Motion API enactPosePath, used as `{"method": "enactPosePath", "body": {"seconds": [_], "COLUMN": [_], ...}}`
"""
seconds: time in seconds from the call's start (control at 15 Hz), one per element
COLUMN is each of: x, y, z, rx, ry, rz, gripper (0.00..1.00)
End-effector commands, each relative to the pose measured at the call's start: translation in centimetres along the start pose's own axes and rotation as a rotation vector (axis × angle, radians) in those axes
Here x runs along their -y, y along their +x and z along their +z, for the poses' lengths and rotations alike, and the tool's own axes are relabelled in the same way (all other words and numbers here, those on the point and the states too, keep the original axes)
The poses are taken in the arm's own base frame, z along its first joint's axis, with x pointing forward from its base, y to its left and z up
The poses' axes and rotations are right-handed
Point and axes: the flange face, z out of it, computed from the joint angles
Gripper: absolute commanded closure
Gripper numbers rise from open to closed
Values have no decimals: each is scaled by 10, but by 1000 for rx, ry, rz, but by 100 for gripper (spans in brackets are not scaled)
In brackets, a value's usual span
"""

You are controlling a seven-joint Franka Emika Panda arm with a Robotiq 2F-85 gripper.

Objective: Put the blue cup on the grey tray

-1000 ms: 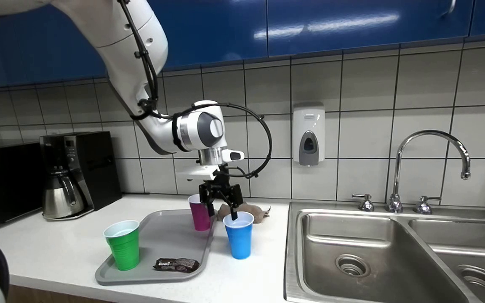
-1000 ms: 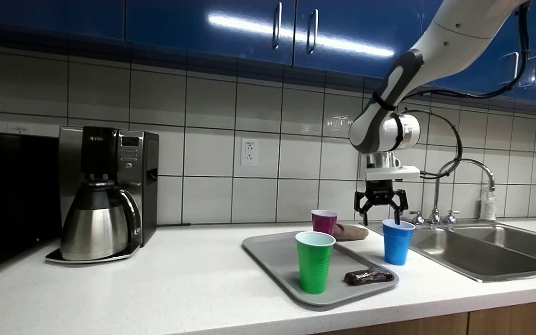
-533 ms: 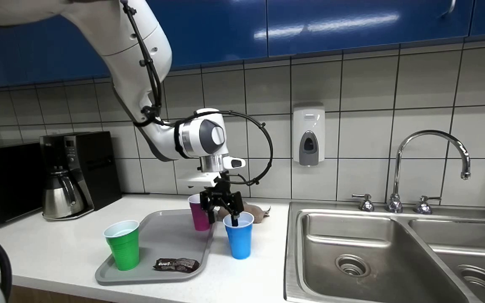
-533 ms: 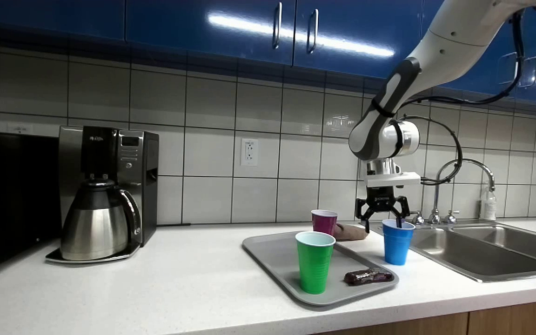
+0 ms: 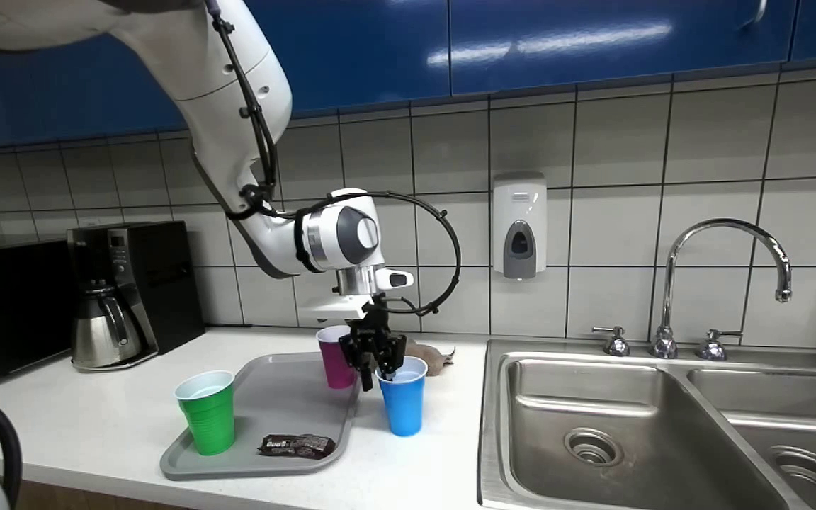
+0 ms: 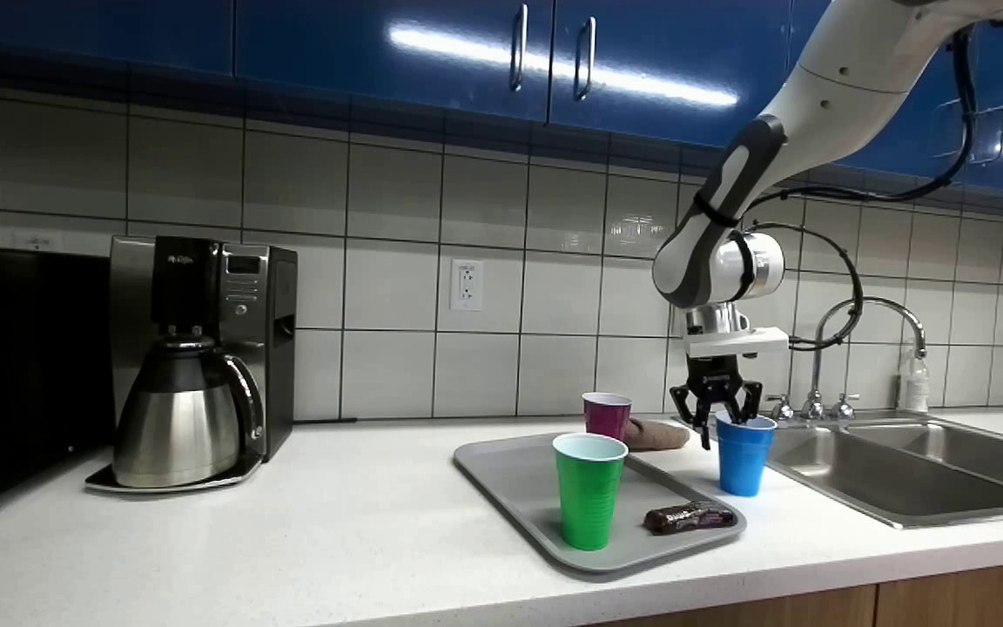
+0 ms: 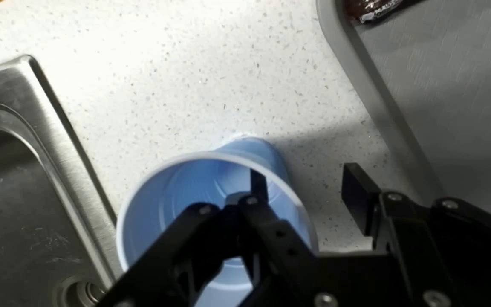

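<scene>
The blue cup (image 5: 404, 409) stands upright on the white counter, between the grey tray (image 5: 277, 397) and the sink. In the wrist view I look down into the blue cup (image 7: 156, 200); the tray (image 7: 450, 89) lies to its right. My gripper (image 7: 305, 187) straddles the cup's wall: one finger (image 7: 259, 185) is inside the cup, the other outside on the tray side. Counter shows between the wall and the outer finger, so the jaws are open, though narrowed. The gripper (image 6: 722, 429) reaches down over the rim in both exterior views; the inner fingertip is hidden there by the cup.
On the tray stand a green cup (image 6: 590, 496) and a magenta cup (image 5: 336, 361), with a dark wrapped bar (image 5: 297, 445) near its front edge. A brown object (image 5: 431, 358) lies behind the blue cup. The steel sink (image 5: 491, 425) borders the other side.
The gripper has come down, one finger going deeper into the blue cup. Its jaws have drawn closer together, the outer finger nearing the cup. The cup has not moved.
</scene>
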Motion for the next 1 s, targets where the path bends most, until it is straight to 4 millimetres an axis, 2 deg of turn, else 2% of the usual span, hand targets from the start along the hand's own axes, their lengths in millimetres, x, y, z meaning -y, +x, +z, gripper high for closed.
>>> {"method": "enactPosePath", "body": {"seconds": [0.0, 0.13, 0.2, 0.47, 0.93], "x": [-1, -1, -1, -2, -3], "y": [5, 5, 6, 6, 1], "z": [-4, -3, -3, -3, -19], "rx": [-4, -3, -2, -2, 26], "ry": [-22, -22, -22, -24, -41], "rz": [-17, -17, -17, -16, -8], "gripper": [82, 97, 100, 100, 100]}}
